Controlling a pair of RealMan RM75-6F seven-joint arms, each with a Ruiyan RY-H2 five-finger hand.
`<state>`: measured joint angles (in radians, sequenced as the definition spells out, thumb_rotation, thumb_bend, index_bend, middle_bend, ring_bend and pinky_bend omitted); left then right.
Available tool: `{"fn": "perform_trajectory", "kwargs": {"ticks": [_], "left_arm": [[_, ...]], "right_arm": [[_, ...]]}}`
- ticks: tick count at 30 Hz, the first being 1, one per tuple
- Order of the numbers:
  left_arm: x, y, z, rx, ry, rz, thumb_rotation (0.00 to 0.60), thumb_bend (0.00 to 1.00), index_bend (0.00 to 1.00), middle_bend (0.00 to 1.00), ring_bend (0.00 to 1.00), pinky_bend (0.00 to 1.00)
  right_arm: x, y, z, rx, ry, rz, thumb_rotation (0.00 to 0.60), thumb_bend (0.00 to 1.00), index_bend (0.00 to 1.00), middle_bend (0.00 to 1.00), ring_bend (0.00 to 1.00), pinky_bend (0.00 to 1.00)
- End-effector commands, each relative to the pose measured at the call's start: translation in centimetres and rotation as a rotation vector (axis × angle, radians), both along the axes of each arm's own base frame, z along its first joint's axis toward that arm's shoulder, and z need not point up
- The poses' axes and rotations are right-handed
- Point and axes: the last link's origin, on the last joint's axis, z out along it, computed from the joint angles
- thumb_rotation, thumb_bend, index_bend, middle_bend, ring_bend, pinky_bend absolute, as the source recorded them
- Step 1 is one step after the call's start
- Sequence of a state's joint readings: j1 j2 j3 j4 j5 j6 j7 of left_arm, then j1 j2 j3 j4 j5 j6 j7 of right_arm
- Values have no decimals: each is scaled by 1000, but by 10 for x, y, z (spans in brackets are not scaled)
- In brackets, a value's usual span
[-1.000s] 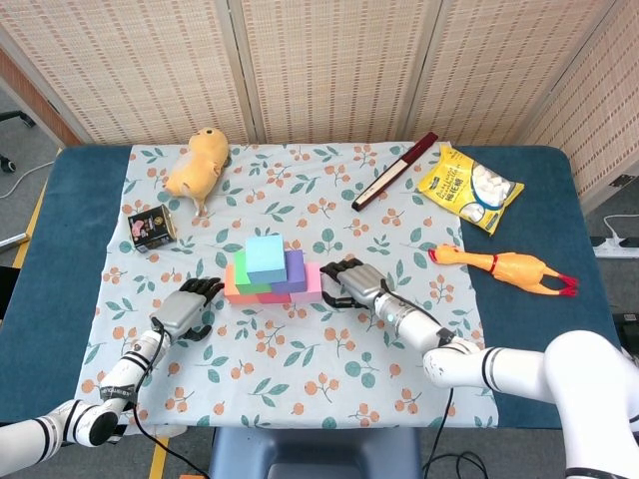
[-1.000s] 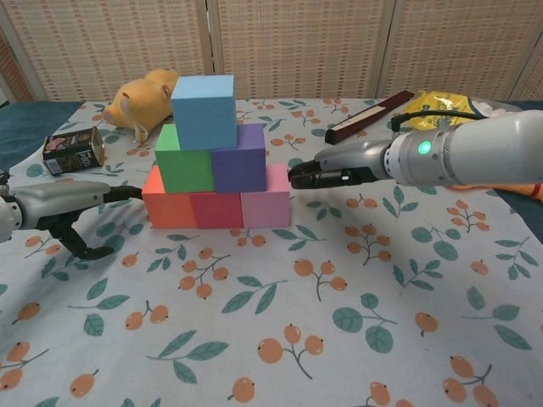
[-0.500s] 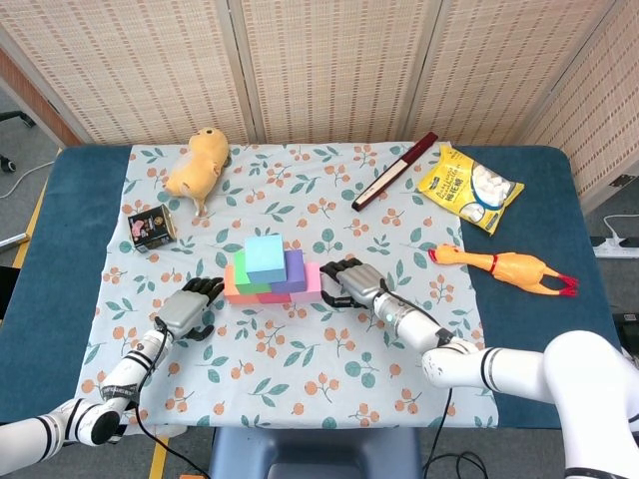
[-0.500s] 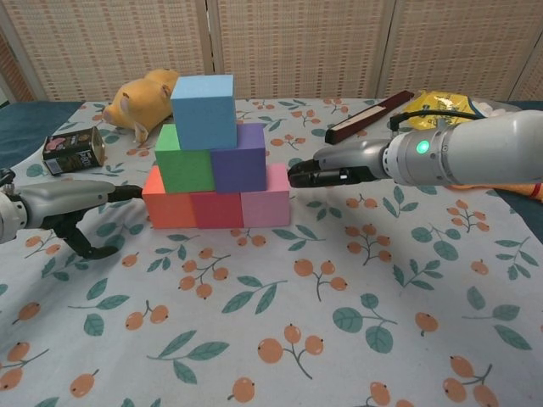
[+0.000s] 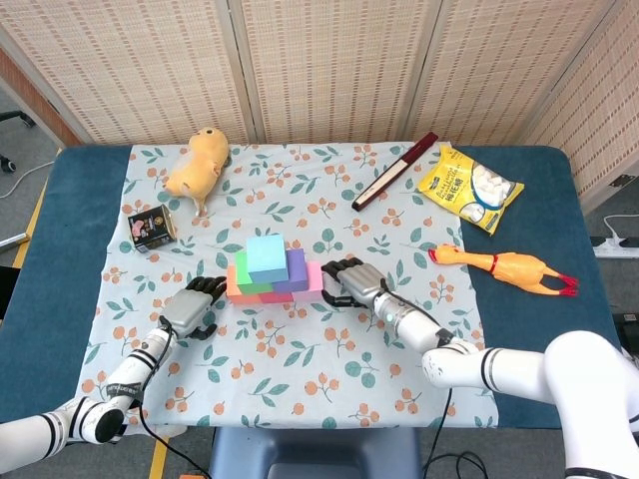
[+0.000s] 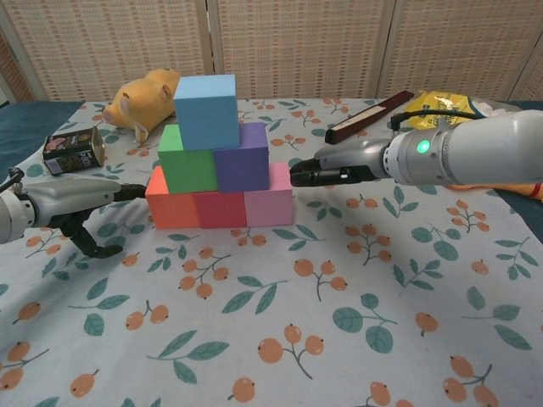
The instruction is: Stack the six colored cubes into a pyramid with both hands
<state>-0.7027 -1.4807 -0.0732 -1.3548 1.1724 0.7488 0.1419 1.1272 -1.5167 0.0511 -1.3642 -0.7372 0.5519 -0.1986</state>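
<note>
Our left hand (image 6: pixel 85 208) nudges the finished pyramid (image 6: pixel 216 157) a little toward our right hand (image 6: pixel 327 175); both flank it, fingers extended, holding nothing, squaring the base.

- the whole cube pyramid (image 6: pixel 219 161) has slid a little to the right on the cloth, seen in both views.
- the left hand (image 5: pixel 194 305) has followed it rightward, fingertips (image 6: pixel 136 192) pressing the orange-red cube (image 6: pixel 170 208).
- the right hand (image 5: pixel 346 280) has stayed in place, fingertips at the pink cube (image 6: pixel 269 206).
</note>
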Motion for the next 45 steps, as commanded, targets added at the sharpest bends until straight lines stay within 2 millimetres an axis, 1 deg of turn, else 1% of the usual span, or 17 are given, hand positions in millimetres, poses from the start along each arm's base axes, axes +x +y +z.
{"fn": "perform_trajectory", "kwargs": {"ticks": [1, 5, 14, 17, 21, 26, 29, 32, 33, 39, 41, 43, 45], "left_arm": [[-1, 0, 1, 1, 3, 4, 600, 413, 9, 0, 0, 0], [-5, -1, 9, 18, -18, 30, 600, 413, 7, 0, 0, 0], [-15, -5, 34, 67, -49, 59, 600, 412, 7, 0, 0, 0], [-19, -6, 43, 91, -67, 78, 600, 412, 6, 0, 0, 0], [-29, -8, 60, 134, -91, 107, 600, 411, 6, 0, 0, 0], [-38, -13, 79, 175, -128, 136, 600, 412, 6, 0, 0, 0], [-45, -18, 94, 214, -152, 147, 600, 412, 6, 0, 0, 0], [-56, -25, 112, 275, -177, 166, 600, 412, 6, 0, 0, 0], [-61, -28, 118, 297, -186, 175, 600, 413, 6, 0, 0, 0], [-86, -51, 143, 382, -193, 206, 600, 413, 21, 0, 0, 0], [-94, -61, 152, 423, -200, 218, 600, 413, 22, 0, 0, 0], [-99, -70, 160, 479, -217, 226, 600, 412, 28, 0, 0, 0], [-107, -82, 168, 543, -222, 231, 600, 412, 36, 0, 0, 0]], "right_arm": [[-1, 0, 1, -2, 1, -1, 2, 454, 26, 20, 0, 0], [-3, 0, 8, -14, -2, -4, 2, 455, 25, 20, 0, 0], [-9, 3, 33, -61, -37, -28, 2, 455, 7, 20, 0, 0], [-14, 2, 45, -88, -51, -43, 2, 455, 7, 20, 0, 0], [-21, 2, 68, -128, -83, -72, 5, 454, 7, 20, 0, 0], [-19, 6, 93, -154, -140, -88, 6, 455, 7, 17, 0, 0], [-22, 12, 114, -188, -150, -71, 9, 454, 7, 17, 0, 0], [-31, 20, 138, -262, -144, -46, 10, 454, 7, 27, 0, 0], [-38, 25, 146, -290, -143, -48, 10, 454, 7, 33, 0, 0], [-78, 51, 176, -380, -146, -94, 12, 454, 27, 43, 0, 0], [-92, 62, 187, -431, -157, -102, 36, 454, 27, 44, 0, 0], [-105, 75, 197, -489, -161, -94, 85, 454, 27, 52, 0, 0], [-120, 92, 207, -554, -164, -91, 102, 451, 26, 60, 0, 8]]}}
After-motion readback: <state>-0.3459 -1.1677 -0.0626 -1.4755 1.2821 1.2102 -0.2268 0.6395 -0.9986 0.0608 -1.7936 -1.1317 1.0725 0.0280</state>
